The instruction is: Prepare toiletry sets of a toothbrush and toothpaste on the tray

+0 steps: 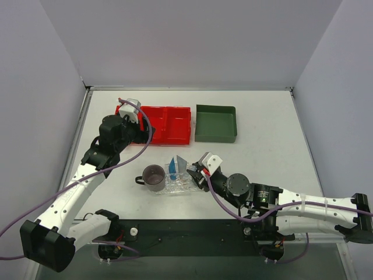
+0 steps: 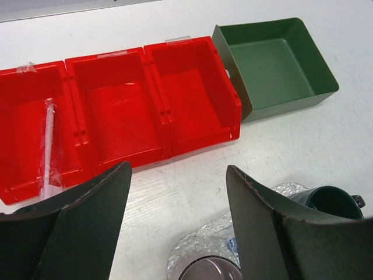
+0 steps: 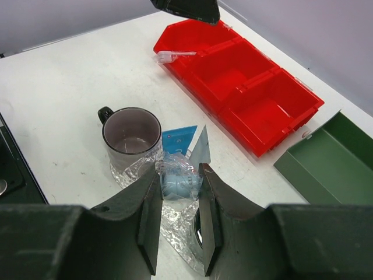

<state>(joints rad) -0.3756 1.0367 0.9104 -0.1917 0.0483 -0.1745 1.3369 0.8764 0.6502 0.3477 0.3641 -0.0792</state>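
Note:
The toothbrush point(image 3: 175, 188), a short light-blue piece in crinkly clear wrap, sits between the fingers of my right gripper point(image 3: 178, 175), which is shut on it high over the tray point(image 3: 175, 226). The tray point(image 1: 175, 188) is clear and bumpy and lies at the table's middle front. My left gripper point(image 2: 178, 169) is open and empty high above the red bin point(image 2: 116, 111). A slim white wrapped piece point(image 2: 48, 143) lies in that bin's left compartment. No orange cap shows on it, so I cannot tell whether it is the toothpaste.
A grey mug point(image 3: 131, 134) stands on the tray's left end, and a dark cup point(image 2: 332, 201) is at its right, under my right gripper. A blue packet point(image 3: 179, 139) and a pale flap point(image 3: 201, 149) stand behind the toothbrush. The dark green bin point(image 1: 215, 122) is right of the red bin.

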